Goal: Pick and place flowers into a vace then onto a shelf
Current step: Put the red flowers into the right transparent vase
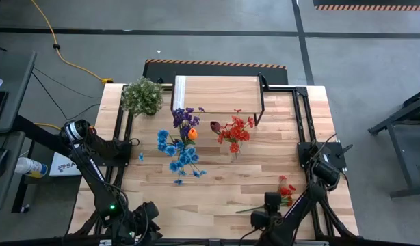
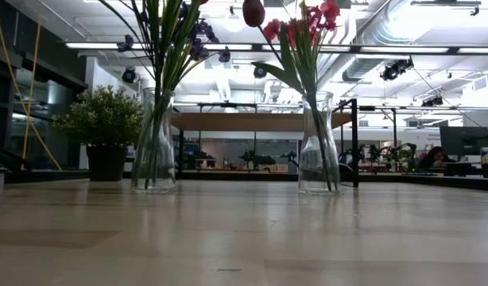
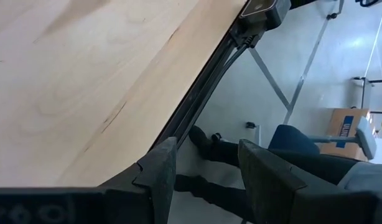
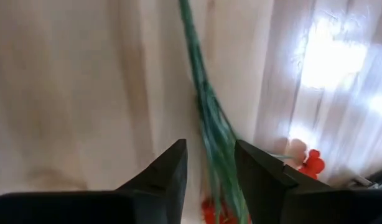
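A red flower (image 1: 285, 191) lies flat on the tabletop at the near right, its green stem (image 1: 254, 208) pointing left toward the middle of the table. My right gripper (image 4: 209, 146) hangs over that stem, open, one finger on each side. Two clear glass vases stand mid-table. The left vase (image 2: 154, 139) holds blue, purple and orange flowers (image 1: 179, 140). The right vase (image 2: 318, 143) holds red and maroon flowers (image 1: 234, 131). The shelf (image 1: 217, 92) stands at the far edge. My left gripper (image 3: 206, 146) waits open over the near left edge, nothing between its fingers. My right gripper comes down steeply from above, its fingers across the stem (image 4: 206, 118) of the lying red flower, some way from the bloom (image 4: 312, 163). The stem runs on between the fingers and lies on the table. I cannot tell whether the fingers touch it.
A bushy pale-green potted plant (image 1: 143, 96) stands at the far left, beside the shelf. Black frame rails (image 1: 306, 123) run along both sides of the table. Bare wood lies between the vases and the near edge.
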